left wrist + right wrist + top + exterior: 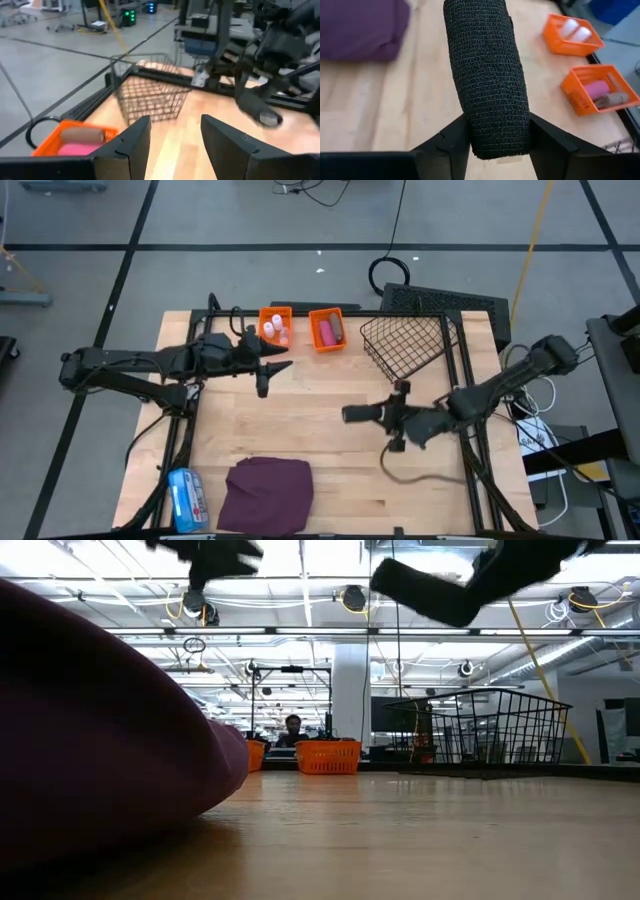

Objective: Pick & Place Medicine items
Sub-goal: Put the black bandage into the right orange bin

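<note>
My right gripper (pixel 497 137) is shut on the black oblong (pixel 487 75), a netted roll, held over the table's middle (pixel 362 413). One orange bin (pixel 572 32) holds white round bottles. The other orange bin (pixel 600 92) holds the pink tube (pixel 596 89) and the grey-brown oblong (pixel 611 100). Both bins stand by the far edge. My left gripper (pixel 175 135) is open and empty, hovering just in front of the bins (pixel 272 370). My right gripper pinches the black oblong by its end nearest the wrist (pixel 495 145), one finger (pixel 452 137) on each side. The fingers come slanting down from the table's right, and the oblong sticks out ahead of them toward the left. It is lifted clear of the table (pixel 425 590).
A black wire basket (pixel 405 345) stands at the far right of the table, beside the bins. A purple cloth (pixel 268 495) and a blue-and-white packet (pixel 187 500) lie at the near edge. Bare wood (pixel 320 420) shows between them and the bins.
</note>
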You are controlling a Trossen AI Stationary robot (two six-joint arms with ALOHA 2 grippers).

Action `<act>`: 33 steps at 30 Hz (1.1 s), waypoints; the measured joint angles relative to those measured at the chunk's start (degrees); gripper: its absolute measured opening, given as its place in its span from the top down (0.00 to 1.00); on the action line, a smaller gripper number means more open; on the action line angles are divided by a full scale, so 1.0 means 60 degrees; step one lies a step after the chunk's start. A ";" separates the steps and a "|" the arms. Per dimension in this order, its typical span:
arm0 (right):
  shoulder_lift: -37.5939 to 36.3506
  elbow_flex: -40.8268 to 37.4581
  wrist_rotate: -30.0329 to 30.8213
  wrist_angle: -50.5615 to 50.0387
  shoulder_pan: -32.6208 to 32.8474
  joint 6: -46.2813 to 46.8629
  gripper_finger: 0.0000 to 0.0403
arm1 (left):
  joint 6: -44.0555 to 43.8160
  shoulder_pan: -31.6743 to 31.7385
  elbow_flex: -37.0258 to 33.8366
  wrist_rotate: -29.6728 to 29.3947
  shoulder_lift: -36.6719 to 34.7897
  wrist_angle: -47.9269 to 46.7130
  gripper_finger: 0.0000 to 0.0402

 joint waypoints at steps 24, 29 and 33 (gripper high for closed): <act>0.2956 -0.3013 0.0473 1.2470 -0.3671 -1.0547 0.62 | -0.1300 0.0775 -0.0601 0.1687 0.3405 0.3938 0.39; 0.3318 -0.3010 0.0502 1.3461 -0.3769 -1.1463 0.62 | -0.1783 0.0753 -0.0598 0.1782 0.3402 0.4512 0.37; 0.3357 -0.3002 0.0509 1.3693 -0.3798 -1.1498 0.62 | -0.1995 0.0729 -0.0594 0.2082 0.3405 0.4551 0.37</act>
